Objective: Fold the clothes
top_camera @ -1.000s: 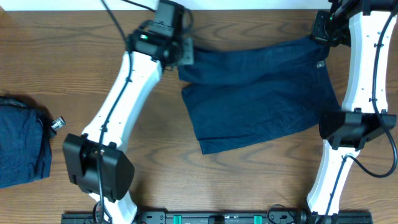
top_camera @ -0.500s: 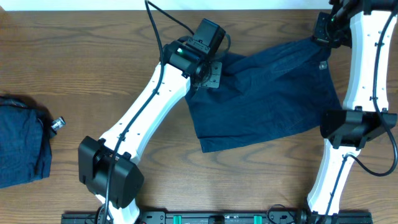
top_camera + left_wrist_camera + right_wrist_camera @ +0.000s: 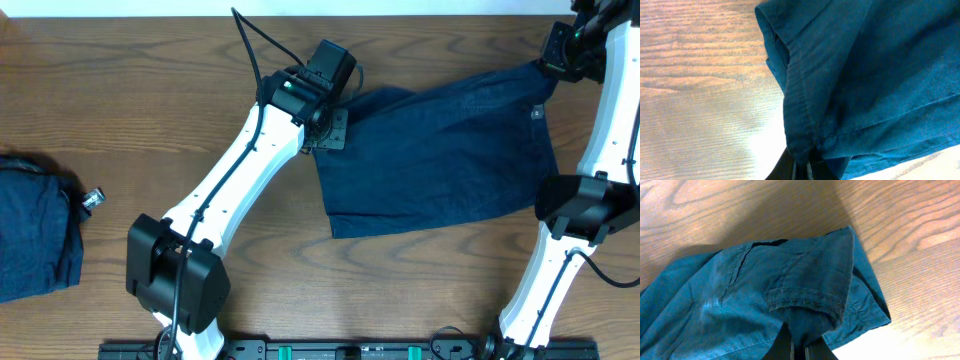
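Across the centre and right of the wooden worktop (image 3: 150, 90), a dark navy pair of shorts (image 3: 440, 150) lies spread out, held up at its two far corners. The left claw (image 3: 335, 128) is clenched on the garment's far left corner. In the left wrist view a stitched hem runs down into the pinched fingertips (image 3: 785, 172) at the bottom of the frame, with the cloth hanging above the wood. The right claw (image 3: 555, 62) is clenched on the far right corner, close to the worktop's far edge. Its wrist view shows a folded, stitched cuff drawn in between the dark fingers (image 3: 782, 350). Between the two grips the cloth shows soft wrinkles, and its near edge rests flat on the wood. At the left edge of the worktop a second navy garment (image 3: 35, 235) sits bunched in a pile, with a small shiny silver knob (image 3: 92, 198) just beside it.
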Action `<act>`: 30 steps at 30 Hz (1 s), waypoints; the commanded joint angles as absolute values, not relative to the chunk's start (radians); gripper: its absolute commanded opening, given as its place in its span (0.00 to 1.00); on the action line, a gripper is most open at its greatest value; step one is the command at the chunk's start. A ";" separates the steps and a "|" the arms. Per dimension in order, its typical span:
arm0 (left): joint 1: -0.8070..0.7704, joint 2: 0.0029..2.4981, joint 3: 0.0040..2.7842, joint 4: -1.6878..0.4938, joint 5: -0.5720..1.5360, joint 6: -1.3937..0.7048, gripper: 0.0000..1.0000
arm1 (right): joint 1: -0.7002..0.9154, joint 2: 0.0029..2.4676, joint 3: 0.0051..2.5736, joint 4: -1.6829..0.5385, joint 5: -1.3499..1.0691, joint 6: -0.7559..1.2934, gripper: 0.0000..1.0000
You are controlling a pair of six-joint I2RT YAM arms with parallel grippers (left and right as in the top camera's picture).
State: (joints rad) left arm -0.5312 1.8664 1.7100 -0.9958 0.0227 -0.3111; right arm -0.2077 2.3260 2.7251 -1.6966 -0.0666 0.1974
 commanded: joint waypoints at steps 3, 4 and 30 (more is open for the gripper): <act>-0.527 1.870 1.700 -1.000 0.008 -0.316 0.06 | -0.216 2.328 2.733 -1.699 -0.083 0.170 0.01; -0.527 1.870 1.700 -1.000 0.011 -0.316 0.06 | -0.216 2.328 2.733 -1.699 -0.084 0.170 0.01; -0.527 1.870 1.699 -0.980 0.011 -0.316 0.06 | -0.216 2.328 2.733 -1.699 -0.090 0.159 0.25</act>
